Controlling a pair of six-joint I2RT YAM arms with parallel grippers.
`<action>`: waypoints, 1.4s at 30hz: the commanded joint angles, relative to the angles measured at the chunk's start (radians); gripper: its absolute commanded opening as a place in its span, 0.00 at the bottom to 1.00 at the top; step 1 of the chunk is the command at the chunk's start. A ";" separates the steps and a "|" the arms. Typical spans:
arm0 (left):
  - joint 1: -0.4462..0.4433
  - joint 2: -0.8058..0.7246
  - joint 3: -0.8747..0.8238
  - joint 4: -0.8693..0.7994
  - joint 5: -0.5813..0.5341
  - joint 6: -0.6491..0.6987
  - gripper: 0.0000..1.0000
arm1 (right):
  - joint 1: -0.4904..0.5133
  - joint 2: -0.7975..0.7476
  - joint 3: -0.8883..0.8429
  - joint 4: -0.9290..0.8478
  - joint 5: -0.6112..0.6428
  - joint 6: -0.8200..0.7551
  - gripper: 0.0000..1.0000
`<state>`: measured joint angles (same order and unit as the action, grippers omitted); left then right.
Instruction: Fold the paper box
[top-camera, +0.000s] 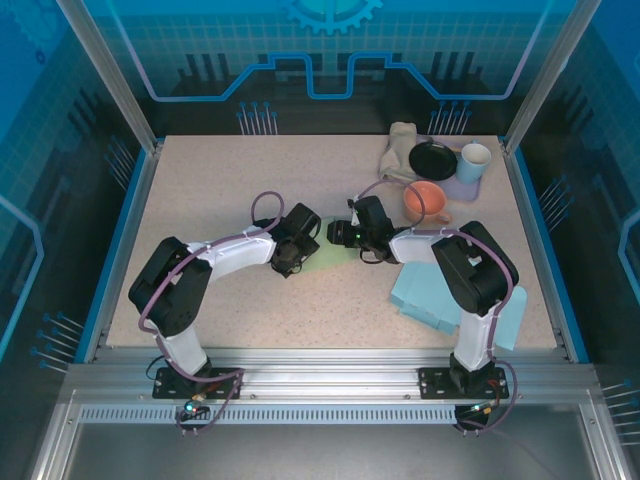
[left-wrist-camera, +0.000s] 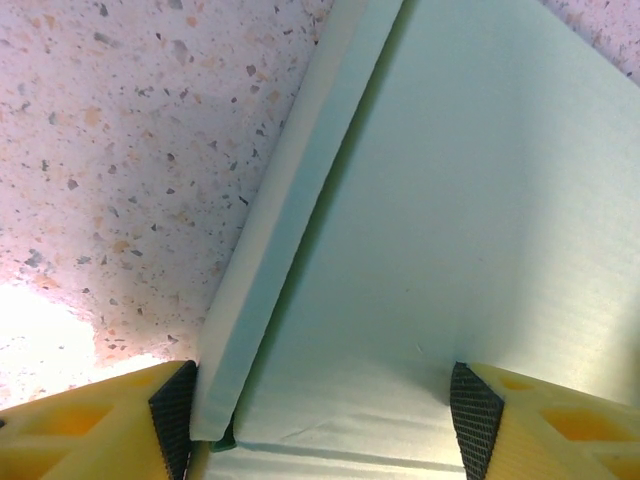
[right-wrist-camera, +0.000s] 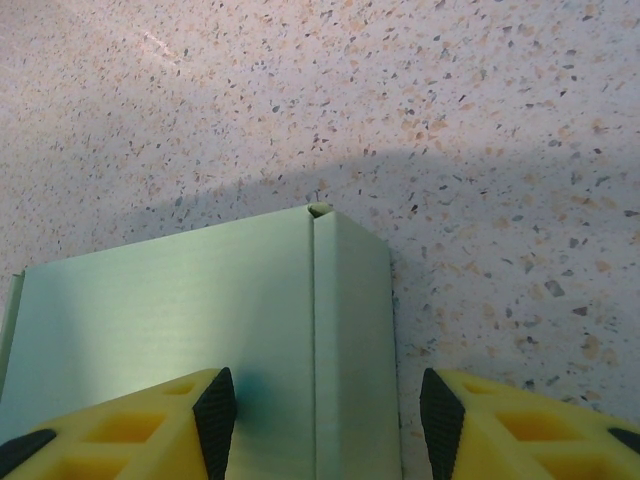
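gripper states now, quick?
Left gripper: open, astride a wall of the paper box.
Right gripper: open, over the paper box corner, not gripping.

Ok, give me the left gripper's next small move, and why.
Probably open the left gripper wider at the flap: its jaws stand open astride that raised flap of the box, one pad beside it, nothing pinched. The right gripper straddles another edge, open.

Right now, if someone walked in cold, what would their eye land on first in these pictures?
The black-and-white left arm and right arm meet head-on at mid-table, their open jaws straddling a pale green folded paper box. A stack of light blue flat cardboard sheets lies by the right arm, and an orange bowl sits back right.
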<state>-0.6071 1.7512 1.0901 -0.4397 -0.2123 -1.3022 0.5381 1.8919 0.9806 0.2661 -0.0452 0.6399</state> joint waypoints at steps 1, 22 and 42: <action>-0.004 -0.017 -0.009 0.013 -0.001 0.013 0.69 | 0.026 -0.017 -0.017 -0.011 0.000 -0.005 0.54; 0.001 0.019 -0.019 -0.017 -0.064 0.018 0.68 | 0.037 -0.122 -0.095 -0.002 0.037 -0.039 0.56; 0.011 0.018 -0.012 -0.045 -0.070 0.028 0.70 | 0.122 -0.205 -0.140 -0.100 0.165 -0.128 0.56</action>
<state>-0.6048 1.7592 1.0893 -0.4358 -0.2504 -1.2995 0.6521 1.6814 0.8463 0.1825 0.0925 0.5289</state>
